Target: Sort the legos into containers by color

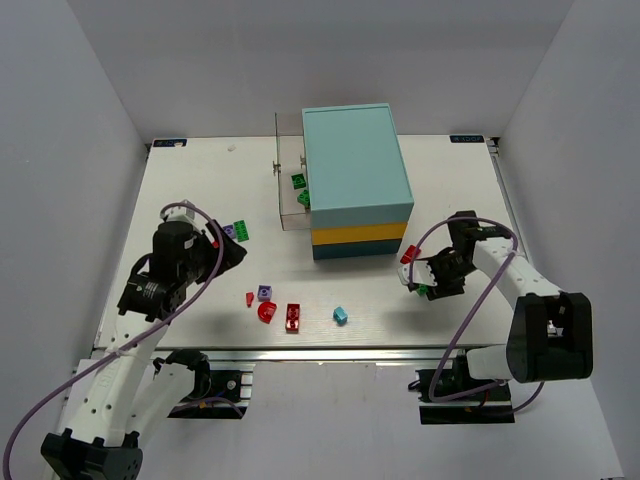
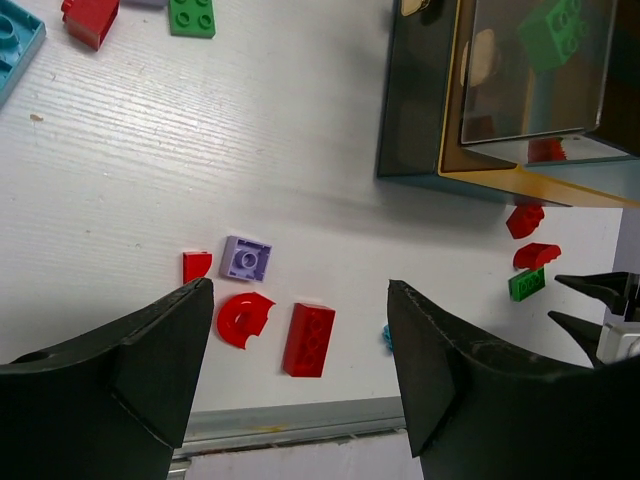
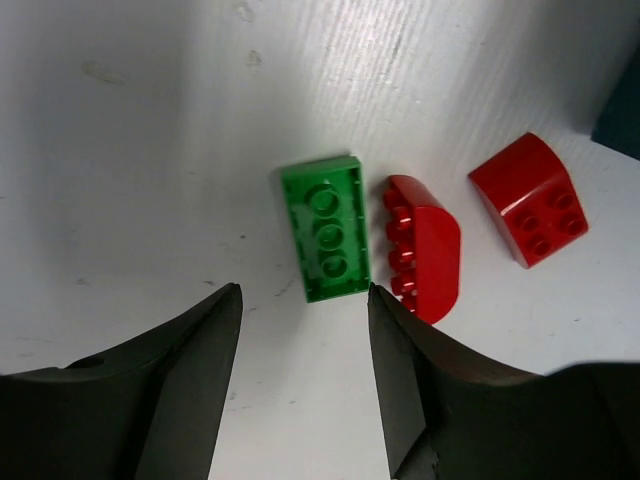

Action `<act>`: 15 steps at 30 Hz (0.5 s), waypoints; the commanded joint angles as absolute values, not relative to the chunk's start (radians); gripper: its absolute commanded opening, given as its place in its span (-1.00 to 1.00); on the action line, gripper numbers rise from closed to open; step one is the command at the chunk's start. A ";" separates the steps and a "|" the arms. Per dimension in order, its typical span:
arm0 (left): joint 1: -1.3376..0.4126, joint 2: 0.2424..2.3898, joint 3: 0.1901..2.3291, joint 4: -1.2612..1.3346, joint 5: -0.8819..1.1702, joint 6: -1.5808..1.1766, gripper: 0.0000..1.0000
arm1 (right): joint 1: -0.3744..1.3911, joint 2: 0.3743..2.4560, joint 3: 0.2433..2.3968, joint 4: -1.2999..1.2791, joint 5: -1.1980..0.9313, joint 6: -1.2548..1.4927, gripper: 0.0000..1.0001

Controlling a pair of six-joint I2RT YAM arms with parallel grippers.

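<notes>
The teal and yellow cabinet (image 1: pixel 355 180) stands at the back centre. One clear drawer (image 1: pixel 288 190) is pulled out to its left and holds green legos (image 1: pixel 298 182). My right gripper (image 1: pixel 432 280) is open and low over the table. In the right wrist view its fingertips (image 3: pixel 304 295) straddle the near end of a green brick (image 3: pixel 328 228). A red curved brick (image 3: pixel 425 248) and a red block (image 3: pixel 528 200) lie beside it. My left gripper (image 1: pixel 232 250) is open and empty (image 2: pixel 298 287), above a red brick (image 2: pixel 308 339), a red round piece (image 2: pixel 243 318) and a purple plate (image 2: pixel 245 258).
A light blue lego (image 1: pixel 340 315) lies near the front edge. A green plate (image 1: pixel 240 231) and a purple piece (image 1: pixel 228 230) lie by the left gripper. A small red piece (image 1: pixel 250 298) lies front left. The cabinet's front (image 2: pixel 470 150) faces the left-hand legos.
</notes>
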State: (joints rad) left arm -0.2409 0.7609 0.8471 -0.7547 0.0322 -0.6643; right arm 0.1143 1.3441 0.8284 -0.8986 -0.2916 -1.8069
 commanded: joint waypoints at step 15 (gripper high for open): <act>-0.239 0.819 0.827 -0.680 0.048 -0.689 0.60 | 0.118 1.542 0.920 -0.827 -0.334 -1.824 0.16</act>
